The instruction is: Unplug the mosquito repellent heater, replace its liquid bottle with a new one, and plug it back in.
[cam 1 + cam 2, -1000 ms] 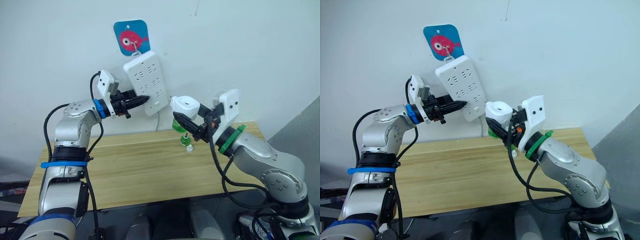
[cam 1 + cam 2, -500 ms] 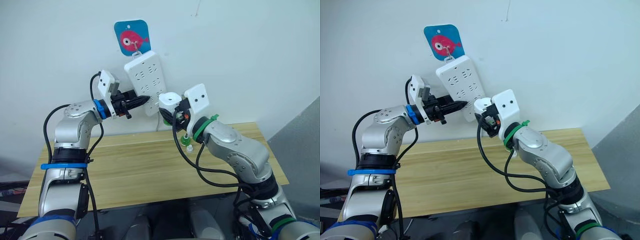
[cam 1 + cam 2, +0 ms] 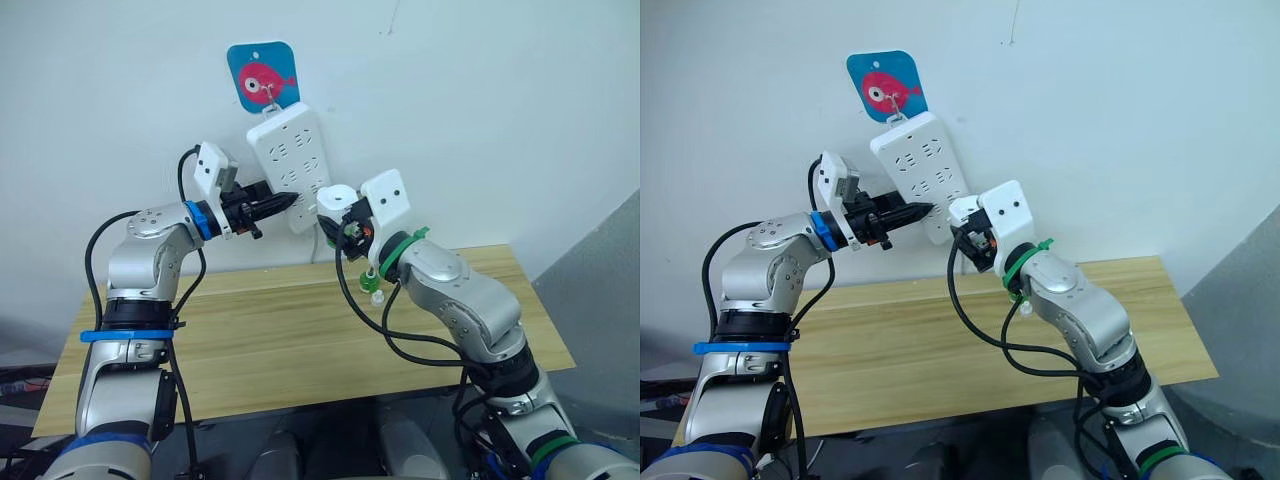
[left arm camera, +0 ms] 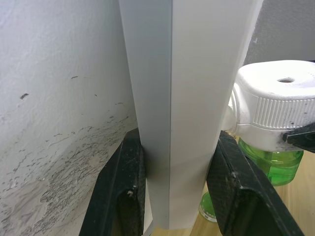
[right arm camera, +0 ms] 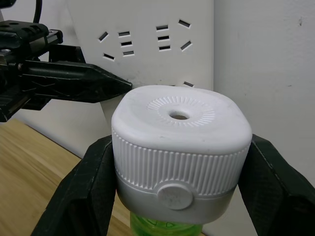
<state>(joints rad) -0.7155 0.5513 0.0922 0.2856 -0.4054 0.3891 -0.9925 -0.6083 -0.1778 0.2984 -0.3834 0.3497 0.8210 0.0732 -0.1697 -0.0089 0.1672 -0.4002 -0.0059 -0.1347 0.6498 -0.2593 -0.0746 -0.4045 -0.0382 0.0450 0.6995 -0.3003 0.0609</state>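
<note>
Heater [image 5: 179,152] is in my right pincer [image 5: 172,182], clamped by its ribbed sides, held up at the lower edge of the strip [image 3: 292,165] on the wall. A green bottle [image 4: 269,164] is already screwed in under it, hanging below the white body. I judge it light, hard plastic, smooth apart from the ribbing (that ribbed band is the sensible place to hold, as now). With liquid in it, I'd keep it upright and not squeeze the bottle itself. The prongs are hidden behind the body, so I can't tell how they line up with the sockets.

My left pincer [image 4: 170,191] is closed across the strip's edge, steadying it; the strip hangs tilted from a hook on the fish plaque [image 3: 263,75], so it would likely swing if pushed unbraced.

In the way: my left fingertips sit just beside the heater, tight quarters. A small green item [image 3: 377,296] lies on the table [image 3: 280,340] below the heater, well clear of the plugging.
</note>
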